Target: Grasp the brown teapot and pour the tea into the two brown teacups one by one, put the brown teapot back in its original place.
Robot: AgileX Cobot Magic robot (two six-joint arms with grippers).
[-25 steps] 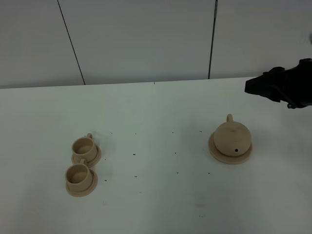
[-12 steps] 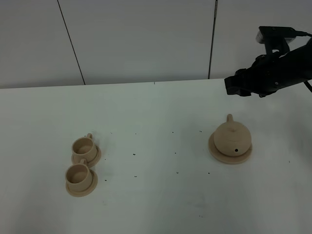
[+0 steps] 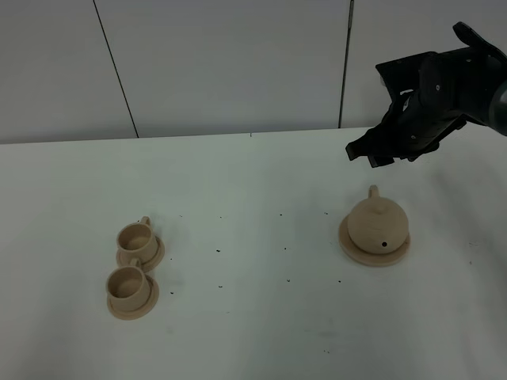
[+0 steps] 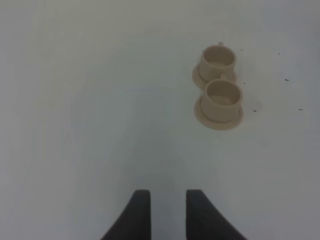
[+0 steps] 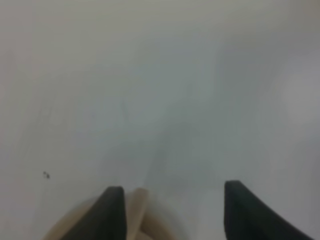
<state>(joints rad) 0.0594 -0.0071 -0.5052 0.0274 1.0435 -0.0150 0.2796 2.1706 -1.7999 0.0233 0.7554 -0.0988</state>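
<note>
- The right hand [image 3: 366, 154] hangs in the air with its fingers spread wide. Nothing is between them and it touches nothing.
- The brown teapot [image 3: 378, 224] sits upright with its lid on, on the flat clay disc [image 3: 398, 255], on the right part of the counter [image 3: 253, 182]. It lies below the right hand and a little toward the counter's front edge.
- The pot's long axis, handle to spout, runs back to front. The loop handle [image 3: 372, 191] points at the rear wall [image 3: 238, 63] and the spout [image 3: 386, 242] faces the front, so the handle is the end nearest the hand.
- In the right wrist view a tan strip, most likely that handle, shows inside the gap, close to one finger rather than centred. The picture is blurred, so this is not certain.
- As I judge it, the step in hand is the approach to the grasp, and no pouring has begun. The coming move looks like a descent with a small sideways correction, so that the handle lies midway between the fingers before they close.
- The left hand [image 4: 167, 197] is over bare counter, its fingers a little apart and empty.
- The rear teacup [image 3: 136, 237] and front teacup [image 3: 127, 283] stand close together on the left part of the counter, well apart from the teapot. The left hand is the nearer one to them, and the right hand is clearly the nearer one to the pot.
</note>
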